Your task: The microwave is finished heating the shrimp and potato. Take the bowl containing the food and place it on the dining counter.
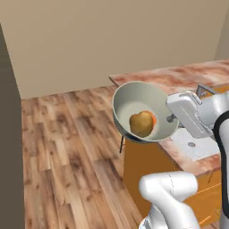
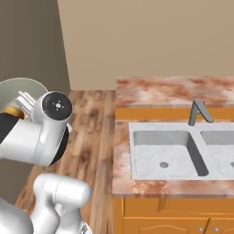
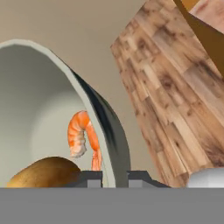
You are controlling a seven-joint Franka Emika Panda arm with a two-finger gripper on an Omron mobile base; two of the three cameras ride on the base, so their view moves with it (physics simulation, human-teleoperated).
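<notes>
My hand [image 3: 114, 177] is clamped on the bowl [image 1: 134, 105] rim, potato [image 1: 141, 123] and shrimp [image 3: 82, 139] inside, up over the wood floor [image 1: 67, 147].

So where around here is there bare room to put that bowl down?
The mottled slab behind the faucet lies bare right across. The strip of counter left of the sink is free but narrow, as is the front edge. The sink takes up the middle. The gripper is shut on the rim of the bowl, which is tilted, with the potato and shrimp inside.
</notes>
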